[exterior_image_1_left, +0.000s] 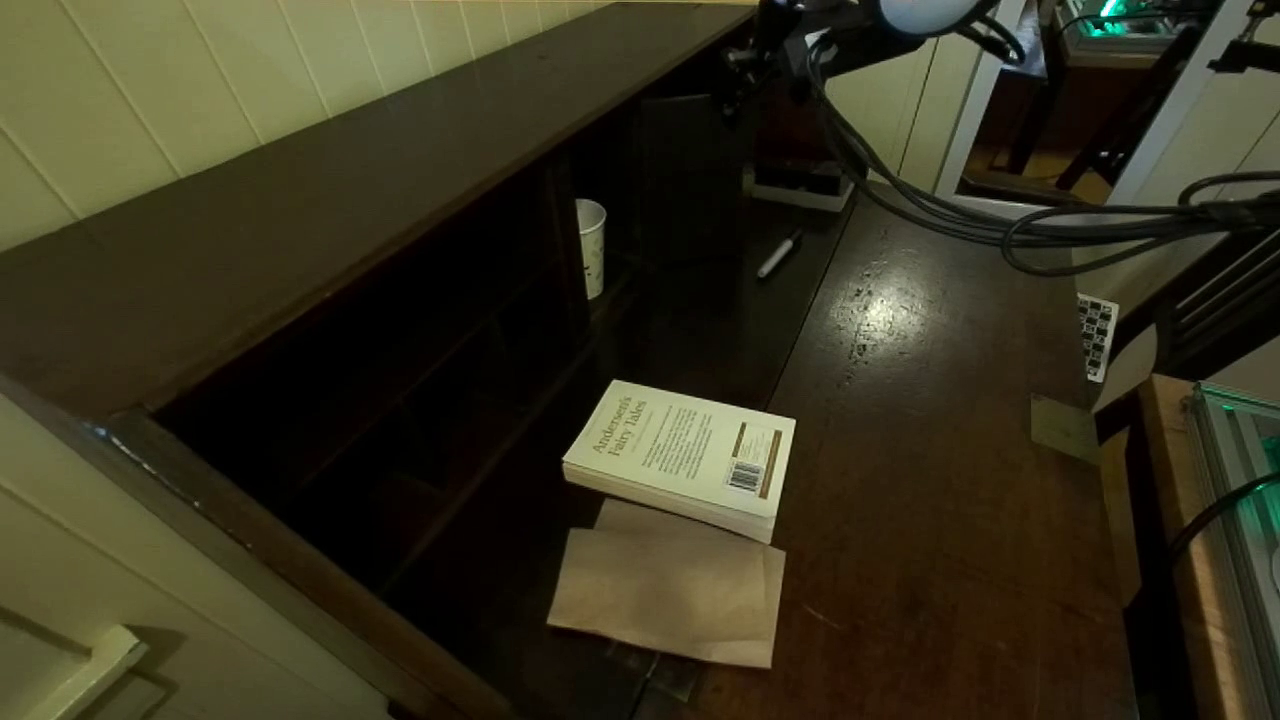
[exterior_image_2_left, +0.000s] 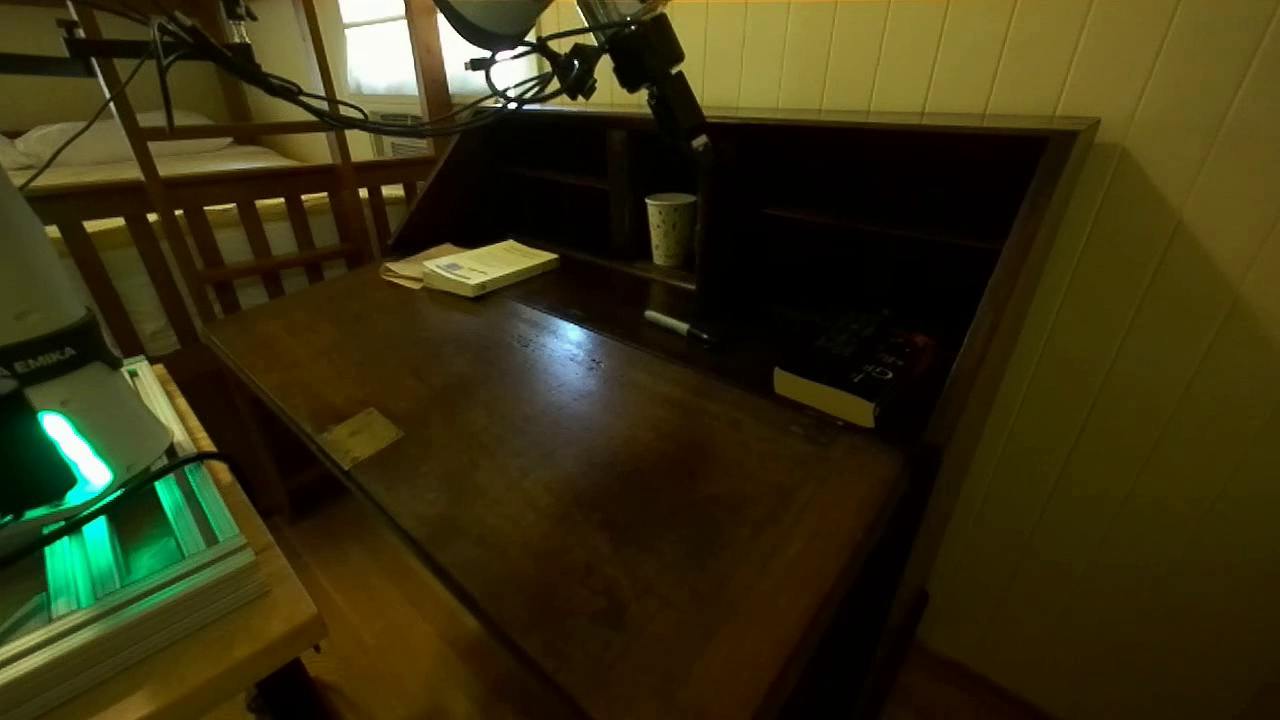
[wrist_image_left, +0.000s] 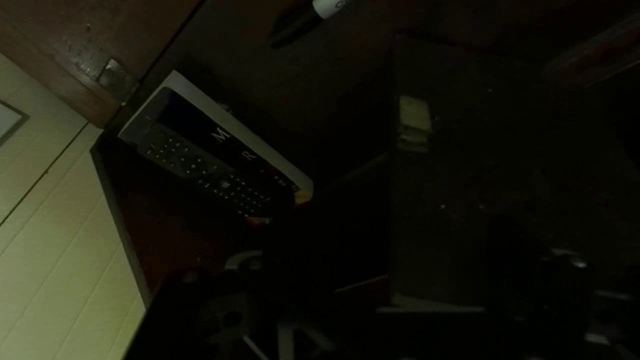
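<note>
My gripper (exterior_image_2_left: 690, 128) is high at the hutch's front, by the top of a dark upright panel (exterior_image_2_left: 712, 225). In the wrist view the gripper (wrist_image_left: 395, 225) stands open, its dark fingers wide apart at the bottom. The panel (wrist_image_left: 440, 185), with a pale latch (wrist_image_left: 415, 117), shows in the gap; shadow hides whether they touch. A thick black book (wrist_image_left: 200, 112) carries a remote control (wrist_image_left: 210, 172), left of the jaws in that view. A white marker (exterior_image_2_left: 672, 322) with a black cap lies on the desk. Behind it a speckled paper cup (exterior_image_2_left: 670, 230) stands in a compartment.
A white book (exterior_image_1_left: 690, 455) titled Andersen's Fairy Tales rests partly over brown paper (exterior_image_1_left: 670, 600). The hutch's top board (exterior_image_1_left: 330, 160) and dark compartments bound the wooden desk (exterior_image_2_left: 560, 450) at the back. Cables (exterior_image_1_left: 960, 235) hang from the arm.
</note>
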